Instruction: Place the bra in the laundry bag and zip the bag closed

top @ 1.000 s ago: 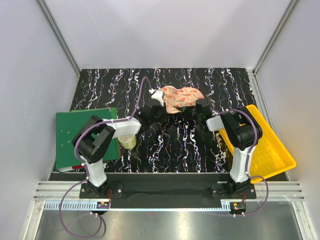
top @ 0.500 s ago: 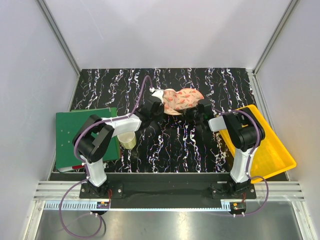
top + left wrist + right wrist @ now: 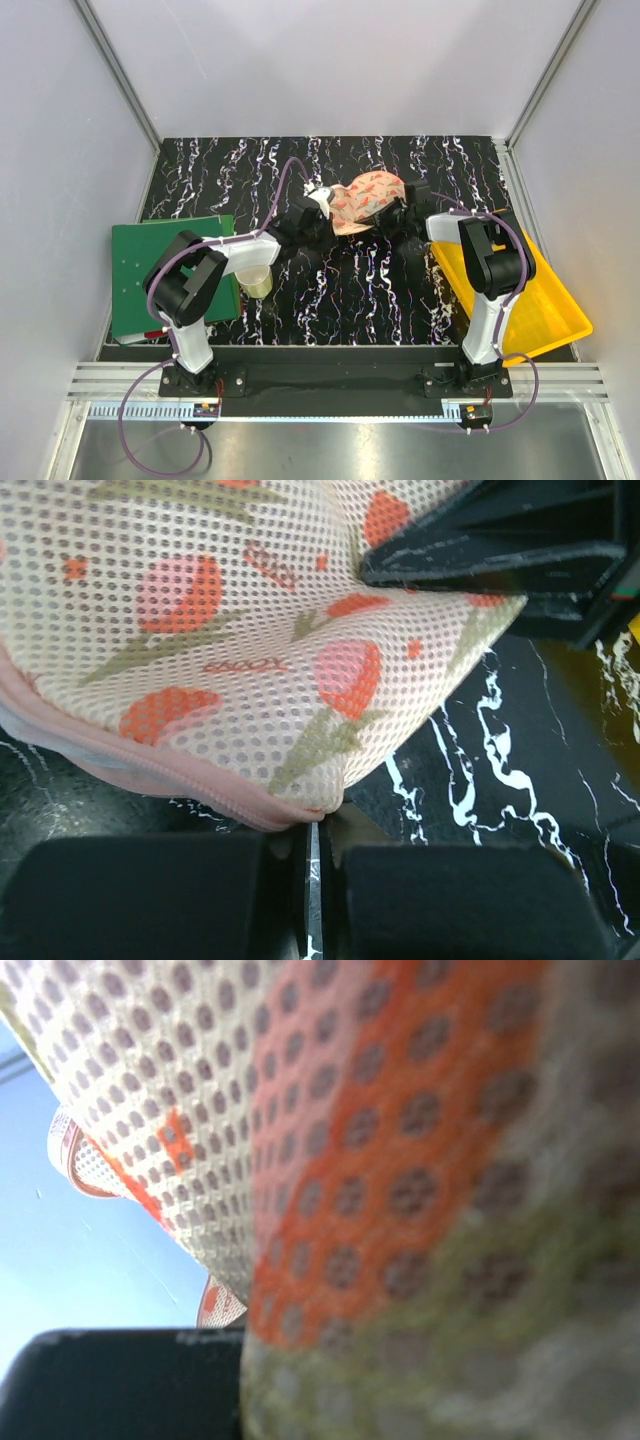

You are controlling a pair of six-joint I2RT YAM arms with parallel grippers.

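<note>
Pink zip rim point(image 3: 150, 772) touches the tips of the left gripper point(image 3: 312, 848), fingers clenched. The right gripper point(image 3: 385, 565) clamps the laundry bag point(image 3: 220, 650) at its other end, over the table point(image 3: 340, 290). The bra is not visible. Best to draw steadily along the rim, with the right holding it taut.

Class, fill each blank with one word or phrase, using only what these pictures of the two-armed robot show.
1. The left gripper and the right gripper are both shut on the ___.
2. The tray on the right is ___.
3. The cup stands beside the ___ board.
Missing words: laundry bag; yellow; green.
</note>
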